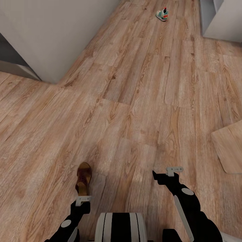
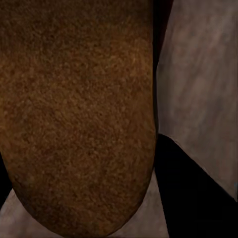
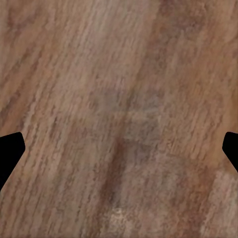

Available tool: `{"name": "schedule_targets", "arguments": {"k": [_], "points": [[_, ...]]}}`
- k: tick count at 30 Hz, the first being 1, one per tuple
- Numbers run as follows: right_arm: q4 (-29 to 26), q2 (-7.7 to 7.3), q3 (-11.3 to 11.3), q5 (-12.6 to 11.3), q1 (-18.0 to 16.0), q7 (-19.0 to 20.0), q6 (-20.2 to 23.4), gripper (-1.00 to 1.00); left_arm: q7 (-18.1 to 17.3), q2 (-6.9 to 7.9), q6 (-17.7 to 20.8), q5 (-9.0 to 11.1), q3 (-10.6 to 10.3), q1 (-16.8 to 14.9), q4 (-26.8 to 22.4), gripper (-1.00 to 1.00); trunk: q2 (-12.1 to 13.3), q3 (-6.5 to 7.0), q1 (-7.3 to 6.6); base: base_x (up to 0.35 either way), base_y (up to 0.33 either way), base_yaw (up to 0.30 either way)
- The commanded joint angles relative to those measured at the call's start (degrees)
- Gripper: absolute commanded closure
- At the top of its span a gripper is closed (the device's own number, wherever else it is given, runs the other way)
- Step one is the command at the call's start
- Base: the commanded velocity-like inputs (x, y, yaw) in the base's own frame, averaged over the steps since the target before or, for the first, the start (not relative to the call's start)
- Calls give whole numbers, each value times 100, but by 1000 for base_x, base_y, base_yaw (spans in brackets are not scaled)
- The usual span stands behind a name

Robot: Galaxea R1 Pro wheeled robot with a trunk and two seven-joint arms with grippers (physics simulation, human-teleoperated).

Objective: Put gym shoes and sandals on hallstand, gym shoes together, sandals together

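Left tool (image 1: pixel 83 199): at the sandal (image 1: pixel 83 178) heel, sandal projecting forward from it; whether pinching or spread cannot be told.
Left wrist view: sandal sole (image 2: pixel 74 114) directly ahead of the tool, very close; a dark finger (image 2: pixel 193 193) on each side of it, the left one only partly in view.
Right tool (image 1: pixel 166 173): spread wide, holding nothing, fingertips (image 3: pixel 10 151) at opposite frame edges, above bare floor (image 1: pixel 134 101).
Gym shoe (image 1: pixel 162 14): on floor, far ahead of both tools.
Rack (image 1: pixel 222 20): far ahead, right of the right tool.

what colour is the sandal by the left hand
Brown straps over a tan footbed; the sandal shows best in the head view.
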Motion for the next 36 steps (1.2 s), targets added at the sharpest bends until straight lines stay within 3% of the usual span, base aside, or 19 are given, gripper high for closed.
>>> {"name": "schedule_targets", "arguments": {"k": [1, 15, 27, 33, 36], "points": [[-7, -2, 0, -3, -2, 13, 30, -100, 10, 3, -19, 17, -2, -2, 5, 100, -1, -3, -1, 0, 0, 0], [-7, -2, 0, -3, -2, 13, 30, -100, 2, 3, -26, 21, -4, -2, -21, 100, -1, -3, -1, 0, 0, 0], [0, -2, 0, -3, -2, 16, 30, -100, 33, 8, 12, 21, 1, -2, -116, 100, 15, 263, -32, 0, 0, 0], [2, 3, 5, -11, -2, 17, 30, -100, 37, 196, 379, 21, 34, -2, -278, 100, 23, 396, -47, 0, 0, 0], [2, 6, 9, -9, -2, 20, 30, -100, 34, 330, 818, 25, 74, -2, -605, 100, 27, 463, -55, 0, 0, 0]]}}
